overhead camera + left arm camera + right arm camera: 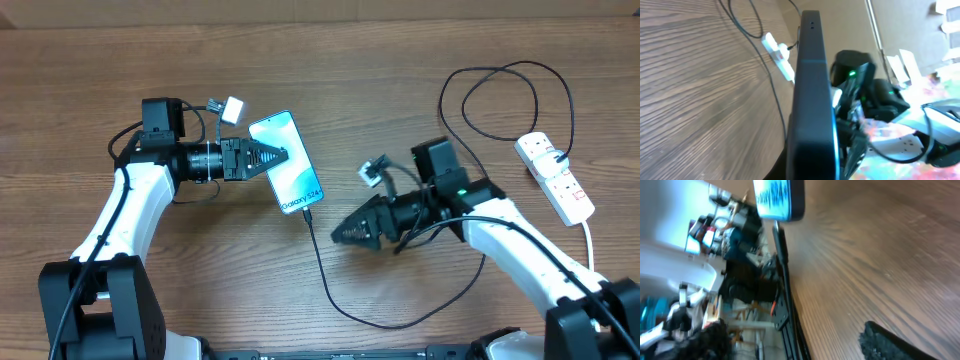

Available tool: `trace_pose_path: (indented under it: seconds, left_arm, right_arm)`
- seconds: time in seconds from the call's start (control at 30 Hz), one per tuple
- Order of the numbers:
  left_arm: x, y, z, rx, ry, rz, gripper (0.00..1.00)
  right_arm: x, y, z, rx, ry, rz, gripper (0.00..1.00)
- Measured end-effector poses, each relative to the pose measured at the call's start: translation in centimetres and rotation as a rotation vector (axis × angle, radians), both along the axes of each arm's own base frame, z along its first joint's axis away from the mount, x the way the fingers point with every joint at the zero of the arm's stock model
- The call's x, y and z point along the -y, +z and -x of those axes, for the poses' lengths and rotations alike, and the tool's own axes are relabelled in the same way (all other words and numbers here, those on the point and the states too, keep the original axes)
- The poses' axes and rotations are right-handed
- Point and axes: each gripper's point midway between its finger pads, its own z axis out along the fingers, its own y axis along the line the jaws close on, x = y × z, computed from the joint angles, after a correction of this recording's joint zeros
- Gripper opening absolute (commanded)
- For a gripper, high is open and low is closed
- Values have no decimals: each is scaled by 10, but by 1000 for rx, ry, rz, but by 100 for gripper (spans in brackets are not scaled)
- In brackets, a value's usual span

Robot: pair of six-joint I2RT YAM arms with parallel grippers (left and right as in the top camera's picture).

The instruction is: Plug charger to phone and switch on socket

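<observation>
The phone is held above the wooden table with its blue-teal screen up; it also shows in the right wrist view. My left gripper is shut on its left edge, and the left wrist view shows its dark edge between the jaws. The charger cable runs from the phone's lower end, where its plug tip appears inserted, round to the socket at the far right. My right gripper is open and empty, right of the plug and apart from it.
The cable loops widely behind my right arm. The socket's thick white cord runs toward the front right. The table's front edge lies near the cable's lowest bend. The socket shows small in the left wrist view.
</observation>
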Motion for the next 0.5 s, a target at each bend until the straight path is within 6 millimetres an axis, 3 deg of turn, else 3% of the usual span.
trace_pose_path:
  seconds: [0.13,0.3,0.5]
  left_arm:
    - [1,3,1,1,-9,16,4]
    - [1,3,2,1,-12,20,4]
    - [6,4,4,4,-27,23,4]
  right_arm:
    - [-6,-1,-3,20,14,-43,64]
    - [-13,8,-10,44,8,-79,60]
    - [-27,3,-1,29,23,-41,51]
